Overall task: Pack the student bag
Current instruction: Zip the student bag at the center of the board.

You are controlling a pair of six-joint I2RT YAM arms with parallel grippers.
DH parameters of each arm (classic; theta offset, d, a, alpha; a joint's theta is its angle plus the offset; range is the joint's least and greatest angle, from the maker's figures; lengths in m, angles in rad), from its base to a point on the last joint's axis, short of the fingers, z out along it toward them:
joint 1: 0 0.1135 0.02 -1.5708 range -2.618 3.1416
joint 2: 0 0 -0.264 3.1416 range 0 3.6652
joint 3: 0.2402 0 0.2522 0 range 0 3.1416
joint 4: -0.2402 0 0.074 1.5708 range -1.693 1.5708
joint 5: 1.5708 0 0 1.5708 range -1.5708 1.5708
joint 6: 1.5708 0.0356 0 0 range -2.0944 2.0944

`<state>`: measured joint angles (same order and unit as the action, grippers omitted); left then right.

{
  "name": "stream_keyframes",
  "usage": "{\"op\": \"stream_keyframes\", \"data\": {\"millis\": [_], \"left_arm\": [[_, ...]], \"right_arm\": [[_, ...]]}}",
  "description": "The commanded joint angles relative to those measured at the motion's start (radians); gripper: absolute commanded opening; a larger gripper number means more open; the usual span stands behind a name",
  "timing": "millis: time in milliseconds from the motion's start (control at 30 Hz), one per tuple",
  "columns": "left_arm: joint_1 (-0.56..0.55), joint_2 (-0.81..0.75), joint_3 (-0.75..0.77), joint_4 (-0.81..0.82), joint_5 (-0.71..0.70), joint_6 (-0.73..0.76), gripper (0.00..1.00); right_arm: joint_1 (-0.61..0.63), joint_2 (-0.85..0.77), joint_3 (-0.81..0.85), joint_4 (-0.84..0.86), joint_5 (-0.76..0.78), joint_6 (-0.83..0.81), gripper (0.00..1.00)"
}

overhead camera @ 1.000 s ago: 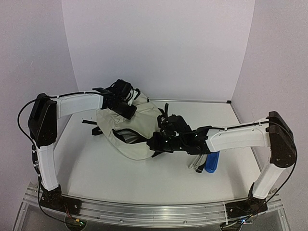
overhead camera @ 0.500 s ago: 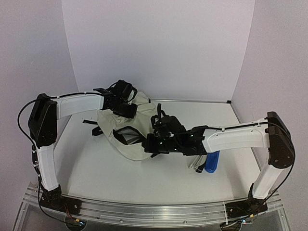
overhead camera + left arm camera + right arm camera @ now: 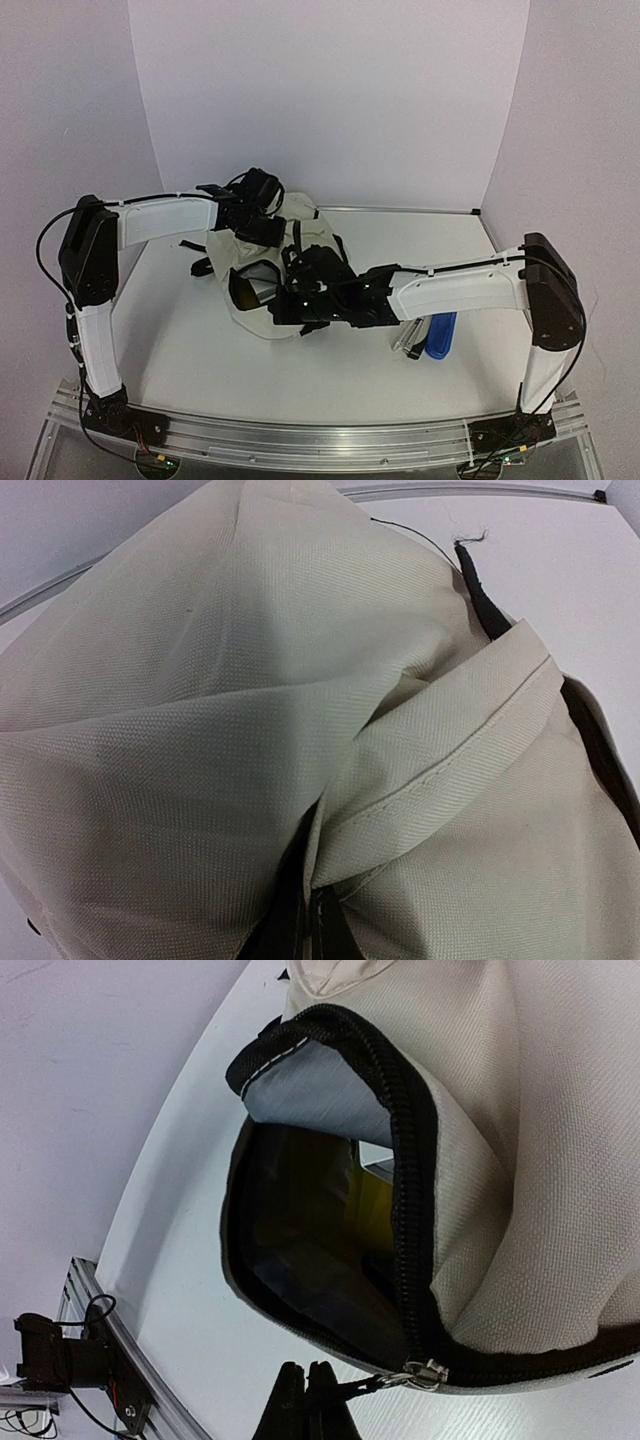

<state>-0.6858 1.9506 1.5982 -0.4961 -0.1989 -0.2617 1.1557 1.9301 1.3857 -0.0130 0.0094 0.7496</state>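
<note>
From above, the bag [image 3: 312, 238] is lying on the bench [image 3: 190, 350], its mouth gaping on its left side. The left hand [image 3: 262, 226] is sitting at the bag's far top edge. The right hand [image 3: 288, 303] is reaching in at the bag's near edge, just beside the mouth. A blue case [image 3: 441, 336] is lying well to the bag's right.

At the left wrist, cream fabric is filling the frame, and the left hand is clenching a fold of it.

At the right wrist, the right hand is pinching the zip pull [image 3: 352, 1387] (a thin black tab off the metal slider) at the mouth's corner. Grey lining [image 3: 320, 1090] is showing inside the bag.
</note>
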Motion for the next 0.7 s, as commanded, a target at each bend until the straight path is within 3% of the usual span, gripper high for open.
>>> {"op": "stream_keyframes", "data": {"millis": [0,267,367,467,533,667], "left_arm": [[0.02,-0.01,-0.042,-0.029,0.012,-0.005,0.0],[0.052,-0.043,-0.135,0.227,0.117,0.292,0.0],[0.058,-0.042,-0.138,0.266,0.124,0.369,0.04],[0.058,-0.076,-0.109,0.221,0.142,0.344,0.22],[0.056,-0.117,-0.11,0.191,0.167,0.304,0.39],[0.027,-0.247,-0.144,0.126,0.14,0.181,0.63]], "right_arm": [[0.059,-0.09,-0.007,0.104,-0.071,-0.06,0.0],[0.067,-0.21,-0.172,0.102,-0.083,-0.085,0.03],[0.065,-0.231,-0.169,0.1,-0.056,-0.079,0.45],[0.039,-0.274,-0.17,0.07,0.017,-0.065,0.67],[-0.005,-0.303,-0.192,0.059,0.04,-0.042,0.73],[-0.125,-0.353,-0.253,0.054,0.02,-0.015,0.81]]}}
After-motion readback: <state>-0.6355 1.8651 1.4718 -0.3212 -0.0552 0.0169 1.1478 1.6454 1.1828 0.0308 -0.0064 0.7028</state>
